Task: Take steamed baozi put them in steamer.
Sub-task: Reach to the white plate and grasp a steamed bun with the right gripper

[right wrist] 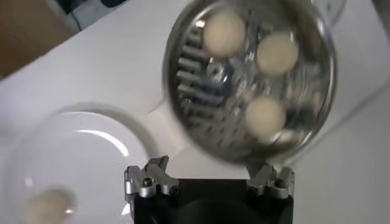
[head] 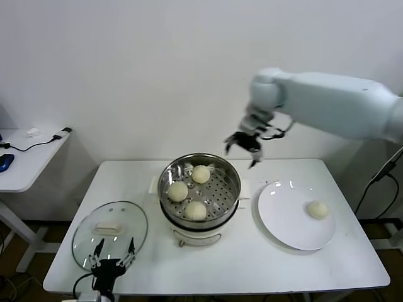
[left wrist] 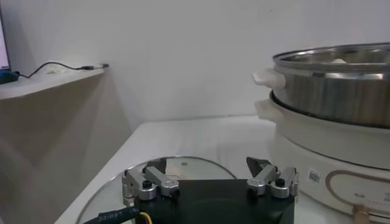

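Observation:
The steel steamer stands mid-table on its white base. Three baozi lie on its perforated tray: one at the back, one at the left, one at the front. A fourth baozi lies on the white plate at the right. My right gripper is open and empty, raised in the air above the steamer's back right rim. Its wrist view looks down on the steamer, the three buns and the plate's baozi. My left gripper is open and empty, low at the table's front left over the glass lid.
The round glass lid with a white handle lies flat at the front left; it also shows in the left wrist view beside the steamer's base. A side table with cables stands at the far left.

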You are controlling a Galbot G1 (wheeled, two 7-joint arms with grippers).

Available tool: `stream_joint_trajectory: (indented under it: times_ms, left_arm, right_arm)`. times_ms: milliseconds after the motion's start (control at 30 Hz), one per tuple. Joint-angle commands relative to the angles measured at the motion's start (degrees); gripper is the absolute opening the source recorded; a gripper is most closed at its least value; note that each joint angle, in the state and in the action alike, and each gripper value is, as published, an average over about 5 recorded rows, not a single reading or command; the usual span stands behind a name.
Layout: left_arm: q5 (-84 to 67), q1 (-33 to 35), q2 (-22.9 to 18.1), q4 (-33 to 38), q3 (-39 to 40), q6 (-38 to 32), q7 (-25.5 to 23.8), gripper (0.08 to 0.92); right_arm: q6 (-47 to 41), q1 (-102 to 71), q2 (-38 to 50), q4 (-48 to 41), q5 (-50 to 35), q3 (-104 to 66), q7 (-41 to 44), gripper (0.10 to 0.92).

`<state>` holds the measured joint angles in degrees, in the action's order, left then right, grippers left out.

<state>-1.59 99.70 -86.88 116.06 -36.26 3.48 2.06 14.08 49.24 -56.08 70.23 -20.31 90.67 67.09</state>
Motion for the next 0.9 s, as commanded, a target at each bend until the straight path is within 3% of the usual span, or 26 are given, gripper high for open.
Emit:
stream_joint_trajectory:
  times_ms: [33, 367, 900]
  left_arm:
    - [-0.1, -0.4, 0.0, -0.3, -0.2, 0.0, -0.1, 0.823]
    - [0.0, -0.2, -0.1, -0.4, -0.8, 0.2, -0.2, 0.823]
    - [0.6, 0.0, -0.4, -1.3, -0.9, 0.2, -0.2, 0.823]
  right_arm:
    - [-10.9, -1.5, 19.8, -3.7, -2.5, 6.9, 0.2, 0.823]
    - [-14.4, -22.8, 24.7, -9.1, 6.1, -9.1, -3.4, 0.823]
    - [-15.5, -40.0, 19.4, -19.4, 13.5, -25.7, -6.4, 0.823]
